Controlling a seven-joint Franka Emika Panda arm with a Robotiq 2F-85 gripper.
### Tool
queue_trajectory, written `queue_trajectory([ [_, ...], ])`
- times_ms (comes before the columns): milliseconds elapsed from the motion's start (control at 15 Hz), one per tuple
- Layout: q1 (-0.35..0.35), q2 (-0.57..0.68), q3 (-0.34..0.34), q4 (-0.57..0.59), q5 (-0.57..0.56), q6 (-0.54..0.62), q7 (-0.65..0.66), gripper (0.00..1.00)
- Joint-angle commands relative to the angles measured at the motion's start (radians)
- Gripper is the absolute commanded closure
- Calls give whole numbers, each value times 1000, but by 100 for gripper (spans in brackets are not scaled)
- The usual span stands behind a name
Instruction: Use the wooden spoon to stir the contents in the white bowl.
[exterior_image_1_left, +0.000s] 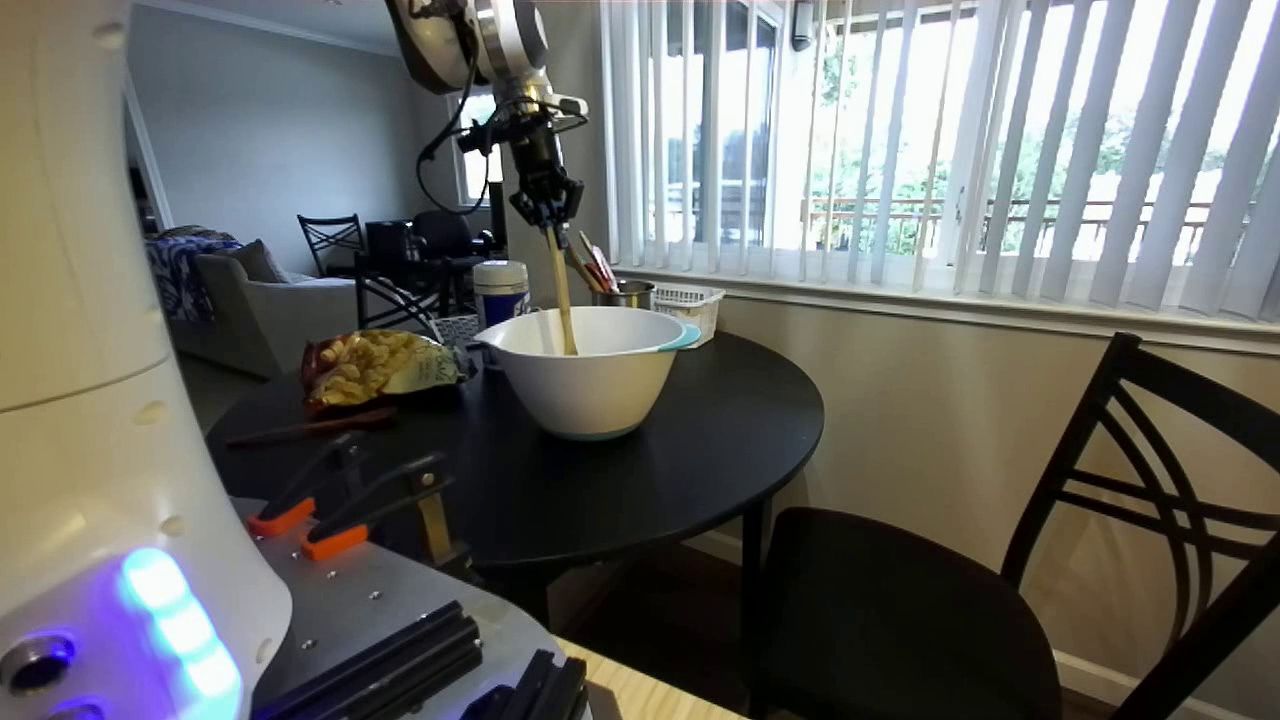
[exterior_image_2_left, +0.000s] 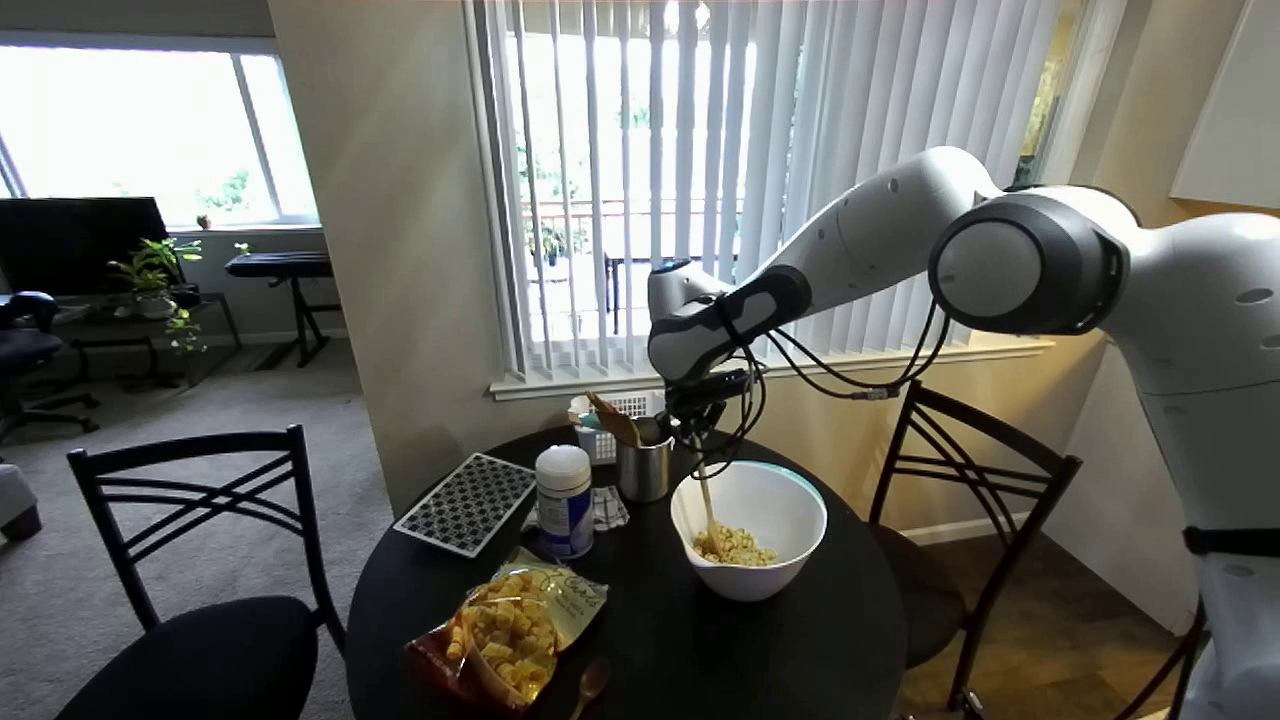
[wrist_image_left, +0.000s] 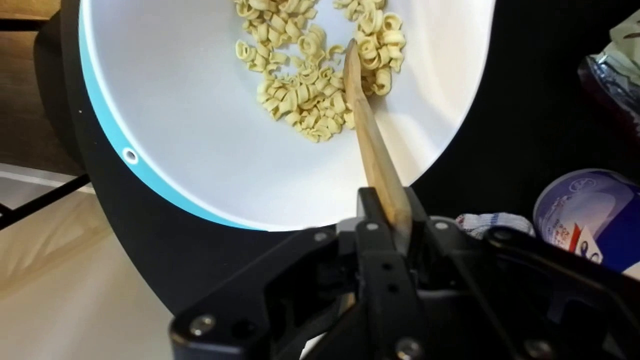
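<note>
While black gripper (wrist_image_left: 393, 206) jaws, close-set, clamp its handle, light-brown wooden spoon (wrist_image_left: 374, 145) slants into curled yellow pasta (wrist_image_left: 307, 97) inside round white bowl (wrist_image_left: 195, 120).

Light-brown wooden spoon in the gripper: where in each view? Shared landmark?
In an exterior view: spoon, upper half, left of centre.
In an exterior view: spoon, lower half, right of centre.
Wrist view: spoon, right of centre, slanting.
Shared landmark: large round turquoise-trimmed white bowl.
</note>
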Motion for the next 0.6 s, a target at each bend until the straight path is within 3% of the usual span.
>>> queue_trajectory([
  [0, 16, 28, -45, 18, -27, 52, 72, 97],
  [533, 29, -10, -107, -36, -106, 52, 200, 97],
])
